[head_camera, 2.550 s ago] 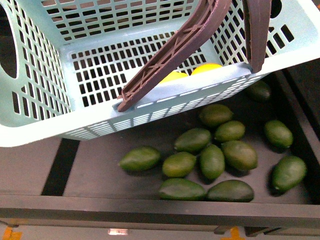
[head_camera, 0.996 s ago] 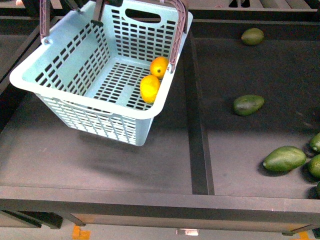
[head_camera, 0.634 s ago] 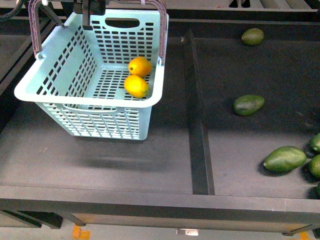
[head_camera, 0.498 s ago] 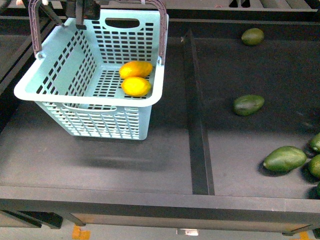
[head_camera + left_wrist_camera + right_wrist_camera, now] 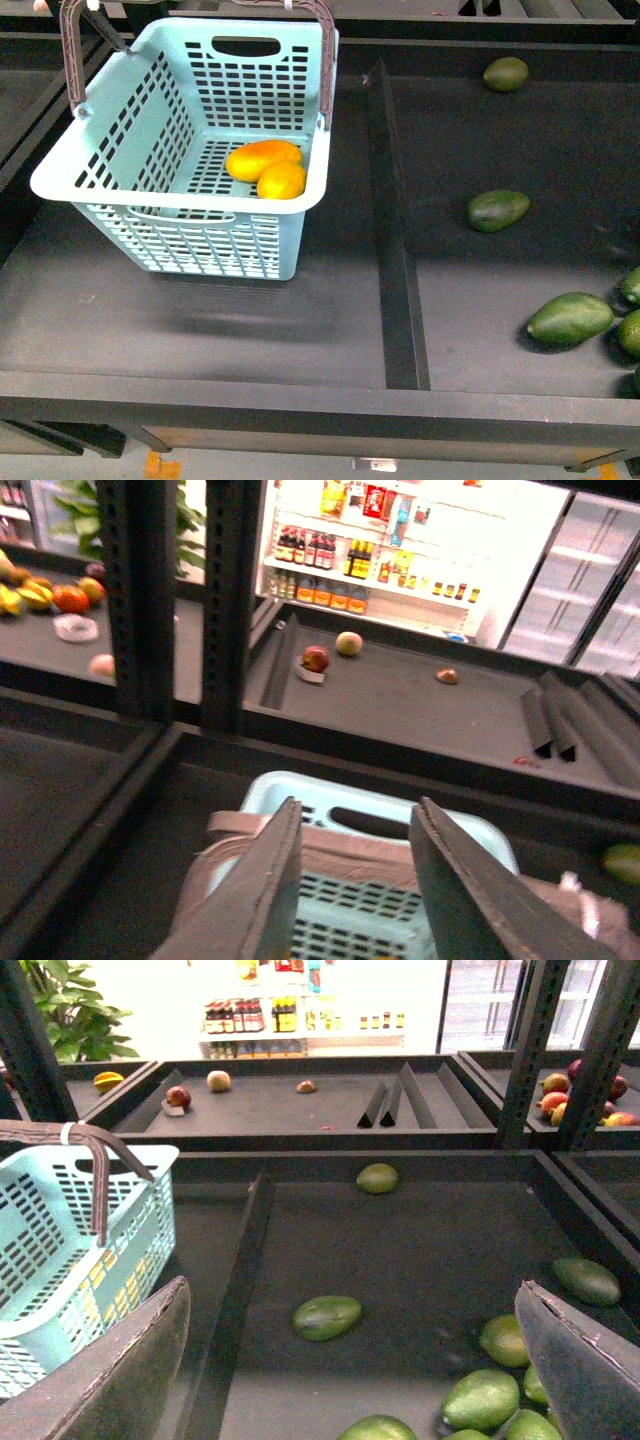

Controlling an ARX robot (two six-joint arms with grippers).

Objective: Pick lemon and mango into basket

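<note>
The light teal basket (image 5: 190, 205) sits in the left shelf compartment, its brown handles (image 5: 70, 55) raised. Inside, against its right wall, lie the long yellow-orange mango (image 5: 262, 158) and the rounder lemon (image 5: 282, 181), touching each other. In the left wrist view my left gripper (image 5: 358, 810) is open, empty, and above the basket (image 5: 470, 830), with the joined handles (image 5: 340, 848) showing between its fingers. My right gripper (image 5: 352, 1295) is wide open and empty over the right compartment. The basket (image 5: 60, 1250) lies off to one side of it. Neither gripper shows in the front view.
A raised dark divider (image 5: 388, 220) separates the two compartments. Several dark green fruits (image 5: 498, 210) lie scattered in the right compartment, with a cluster at its right edge (image 5: 570, 318). A raised lip (image 5: 320, 395) runs along the shelf front.
The basket swung left and levelled, then stayed put. The mango and lemon rolled toward its right wall. The dark gripper above the basket's far rim has left the front view.
</note>
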